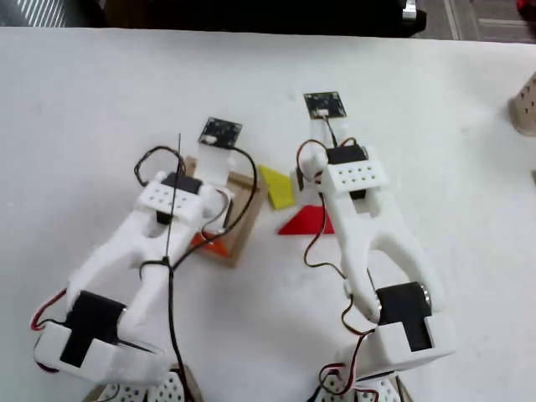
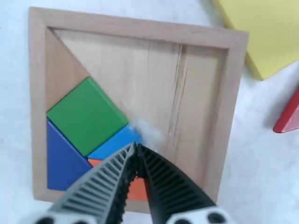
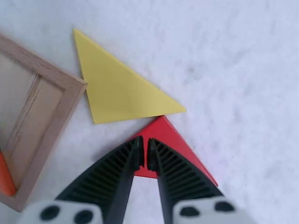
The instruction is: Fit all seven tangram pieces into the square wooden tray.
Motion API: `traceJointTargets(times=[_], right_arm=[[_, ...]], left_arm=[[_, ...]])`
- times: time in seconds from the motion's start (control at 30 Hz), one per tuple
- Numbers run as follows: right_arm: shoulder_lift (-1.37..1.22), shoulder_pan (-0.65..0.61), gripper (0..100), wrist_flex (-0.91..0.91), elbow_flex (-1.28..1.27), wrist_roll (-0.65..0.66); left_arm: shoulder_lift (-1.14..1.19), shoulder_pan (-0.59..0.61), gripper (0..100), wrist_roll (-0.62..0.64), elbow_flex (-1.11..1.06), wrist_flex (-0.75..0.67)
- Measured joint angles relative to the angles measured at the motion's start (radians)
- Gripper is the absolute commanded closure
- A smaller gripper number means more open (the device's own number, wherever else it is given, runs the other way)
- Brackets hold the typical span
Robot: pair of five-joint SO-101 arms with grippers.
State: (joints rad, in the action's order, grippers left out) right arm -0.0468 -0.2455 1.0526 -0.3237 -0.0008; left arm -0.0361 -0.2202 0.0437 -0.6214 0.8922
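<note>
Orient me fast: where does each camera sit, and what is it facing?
High view: fixed overhead, looking down on left arm, right arm, tray, yellow triangle, red triangle.
Left wrist view: on left arm, looking past left gripper into tray.
Right wrist view: on right arm, past right gripper onto red triangle.
Shared by all: tray, yellow triangle.

Square wooden tray: 1.

Coloured tangram pieces: 6 counted.
- Inside the tray, 4: one green square, one dark blue triangle, one light blue piece and one orange piece. The last two are partly hidden, so their shapes cannot be told.
- On the counter beside the tray, 2: one yellow triangle and one red triangle.

Pale wood-coloured triangle in one tray corner: 1; whether piece or bare floor cannot be told.

Robot arms: 2, the left arm and the right arm.

Grippers: 2, the left gripper and the right gripper.

Tan perforated object at the counter's edge: 1.
</note>
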Motion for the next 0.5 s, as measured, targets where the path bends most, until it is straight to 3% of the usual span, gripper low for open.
traceJointTargets(times=[0.23, 0.5], right_arm=[[0.000, 0.000, 98.1, 0.000, 0.000, 0.000], [0.000, 0.000, 98.1, 0.000, 0.000, 0.000]], left_arm=[[-0.098, 0.011, 98, -0.002, -0.020, -0.012], [-0.298, 0.138, 97, -0.002, -0.196, -0.212]])
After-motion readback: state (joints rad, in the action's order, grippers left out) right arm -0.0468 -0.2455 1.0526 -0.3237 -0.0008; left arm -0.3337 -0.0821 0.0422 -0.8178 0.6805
